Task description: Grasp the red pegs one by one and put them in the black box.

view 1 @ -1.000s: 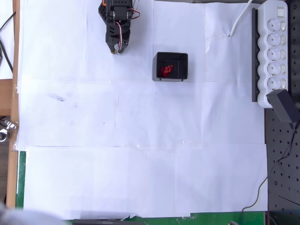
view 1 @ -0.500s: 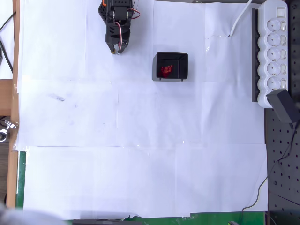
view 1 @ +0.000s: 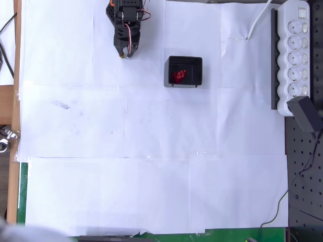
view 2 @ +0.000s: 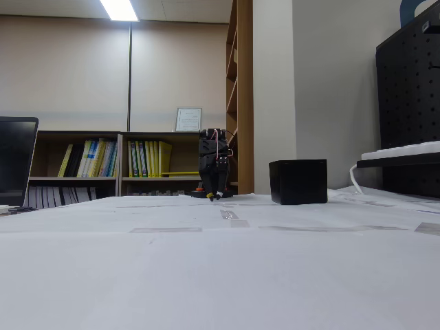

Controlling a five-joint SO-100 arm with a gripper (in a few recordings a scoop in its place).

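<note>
Black box (view 1: pixel 184 71): open-topped, on the white paper (view 1: pixel 151 151); landmark for all below.
Red pegs (view 1: pixel 179 75): clustered inside the box, left of its middle in the overhead view; the count is unclear at this size.
Gripper (view 1: pixel 125 52): left of the box and clear of it, tips together with nothing between them, low over the paper.
Paper around the box: no loose peg visible.
Step in hand: likely finished; best to keep the arm off the box walls.

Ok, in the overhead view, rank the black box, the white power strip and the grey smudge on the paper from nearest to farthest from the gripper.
1. Black box, right of the gripper.
2. Grey smudge, lower left.
3. White power strip, far right edge.
</note>
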